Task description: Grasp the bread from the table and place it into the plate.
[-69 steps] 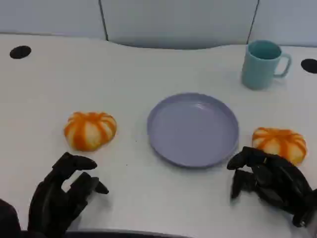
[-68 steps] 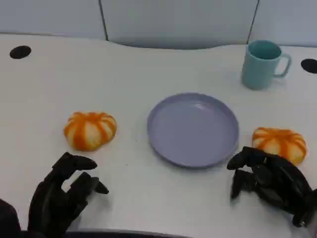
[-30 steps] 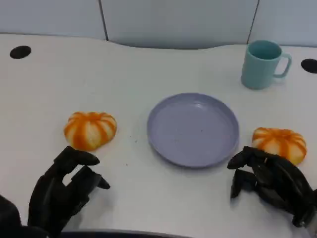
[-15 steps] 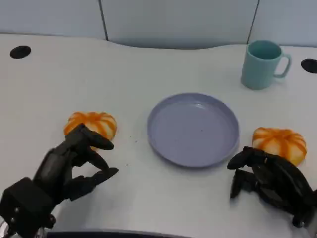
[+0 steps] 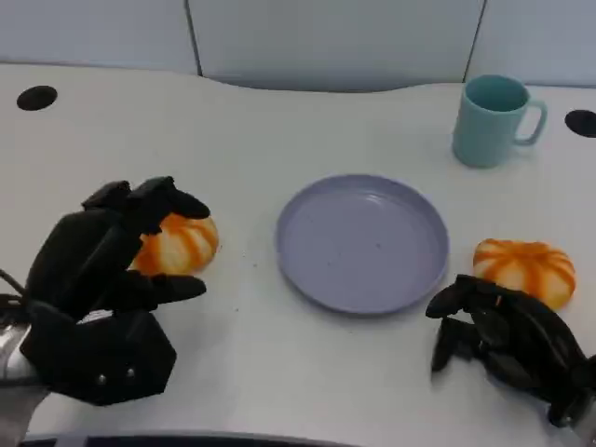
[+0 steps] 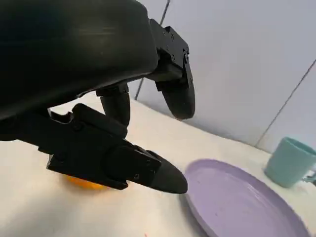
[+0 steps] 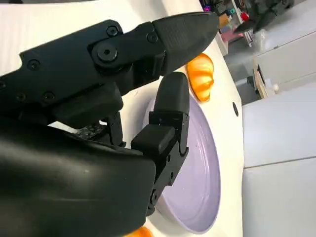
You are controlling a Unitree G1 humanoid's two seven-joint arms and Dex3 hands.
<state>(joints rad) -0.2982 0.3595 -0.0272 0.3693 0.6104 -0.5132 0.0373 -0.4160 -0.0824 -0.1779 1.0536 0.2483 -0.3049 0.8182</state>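
Note:
Two orange striped bread rolls lie on the white table. The left bread (image 5: 182, 244) (image 6: 83, 181) (image 7: 201, 76) sits left of the lilac plate (image 5: 363, 244) (image 6: 237, 207) (image 7: 200, 163). My left hand (image 5: 102, 279) (image 6: 113, 98) arches over it with fingers spread above and the thumb beside its near edge, not closed on it. The right bread (image 5: 523, 268) lies right of the plate. Just in front of it my right hand (image 5: 503, 340) (image 7: 123, 98) rests on the table, fingers loosely bent and apart, holding nothing. The plate is empty.
A teal mug (image 5: 494, 119) (image 6: 291, 160) stands at the back right, behind the plate. Two black round holes (image 5: 37, 98) (image 5: 582, 121) mark the table's far corners. A grey wall panel runs along the back edge.
My left hand has risen from the near table edge and moved forward over the left bread, its fingers opening wider. The right hand, both breads and the plate have not moved.

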